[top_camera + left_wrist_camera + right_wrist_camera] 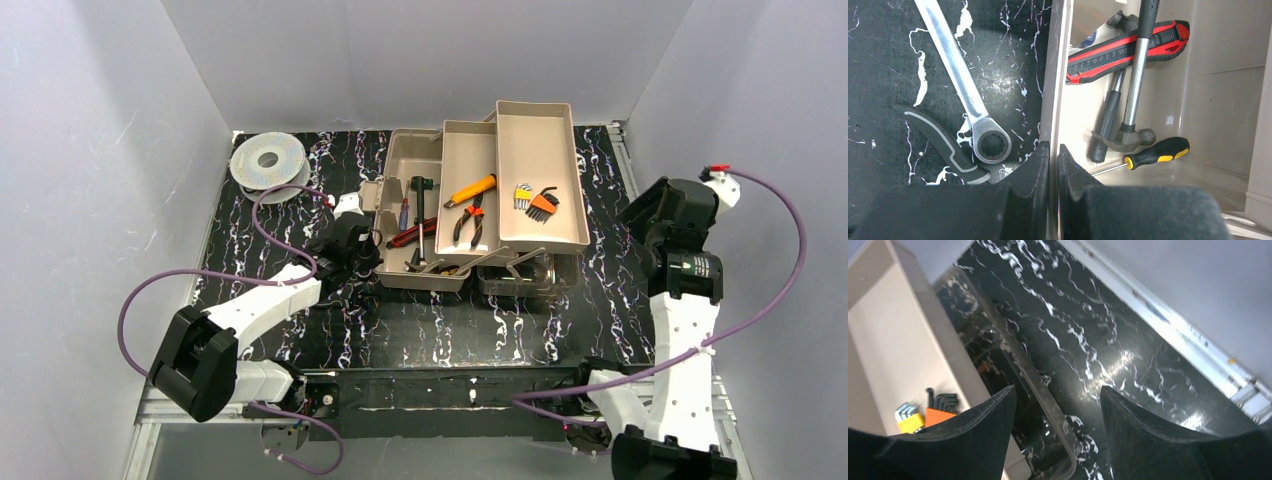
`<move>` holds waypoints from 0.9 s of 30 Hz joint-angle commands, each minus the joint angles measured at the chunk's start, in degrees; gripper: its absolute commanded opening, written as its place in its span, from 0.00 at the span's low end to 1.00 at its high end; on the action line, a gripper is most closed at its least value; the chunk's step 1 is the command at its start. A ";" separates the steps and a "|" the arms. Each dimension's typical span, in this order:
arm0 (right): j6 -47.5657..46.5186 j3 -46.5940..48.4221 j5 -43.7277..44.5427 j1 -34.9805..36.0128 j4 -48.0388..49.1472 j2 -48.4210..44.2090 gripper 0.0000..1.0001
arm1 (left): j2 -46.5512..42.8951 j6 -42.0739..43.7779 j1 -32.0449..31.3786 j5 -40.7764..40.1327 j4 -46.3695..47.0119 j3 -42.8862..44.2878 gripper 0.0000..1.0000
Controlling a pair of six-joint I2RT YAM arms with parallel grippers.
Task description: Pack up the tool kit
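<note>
The tool kit (535,130) stands open at the back middle of the table, its beige trays fanned out and its smoky lid (520,275) lying in front. My left gripper (368,240) sits at the box's left side. In the left wrist view it (1053,152) is shut on the thin beige wall (1055,75), one finger outside and one inside. My right gripper (640,215) hovers to the right of the box. It (1058,390) is open and empty, above the lid's translucent edge (1018,360) and the black table.
A hammer (1135,90), red utility knife (1128,50) and yellow-black screwdriver (1158,152) lie inside the box. A ring wrench (960,85) and a black grip (943,145) lie on the table just left of the wall. Hex keys (535,200) rest in a tray. A grey spool (267,160) sits back left.
</note>
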 commanded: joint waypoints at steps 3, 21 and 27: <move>8.05 -9.52 -21.87 -11.06 7.01 -1.19 0.69 | -1.40 -0.88 1.60 -3.47 -2.96 -1.93 0.00; 2.59 -21.41 -46.74 -11.50 19.92 13.06 0.61 | -2.63 2.46 1.62 -4.02 1.65 -5.62 0.00; 1.74 -21.95 -43.93 -11.50 21.40 18.20 0.58 | -2.78 3.10 1.60 -3.00 2.79 -6.09 0.00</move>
